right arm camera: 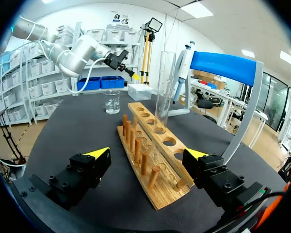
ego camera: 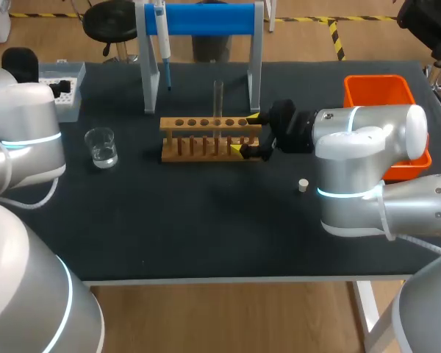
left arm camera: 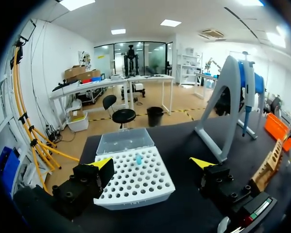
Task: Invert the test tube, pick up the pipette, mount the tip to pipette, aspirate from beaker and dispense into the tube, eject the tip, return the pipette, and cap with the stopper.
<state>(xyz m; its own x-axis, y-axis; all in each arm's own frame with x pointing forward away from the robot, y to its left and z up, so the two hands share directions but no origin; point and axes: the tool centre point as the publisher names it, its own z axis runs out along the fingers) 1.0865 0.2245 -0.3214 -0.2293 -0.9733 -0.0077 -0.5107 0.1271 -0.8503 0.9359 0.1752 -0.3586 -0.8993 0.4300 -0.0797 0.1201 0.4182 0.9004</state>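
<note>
Head view: clear tube (ego camera: 217, 99), apparently empty

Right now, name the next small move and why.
Probably draw the right hand back from the light wooden rack: it is open astride the rack's end, the clear glass tube stands upright in a hole, and the blue pipette hangs unused.

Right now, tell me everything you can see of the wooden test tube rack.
The wooden rack looks like light, bare wood: a top board with a row of round holes, and a base with a row of upright pegs. It lies flat on the dark table, in front of the blue pipette stand. A clear test tube stands upright in one hole. The open right tool straddles the rack's end without touching it.
</note>
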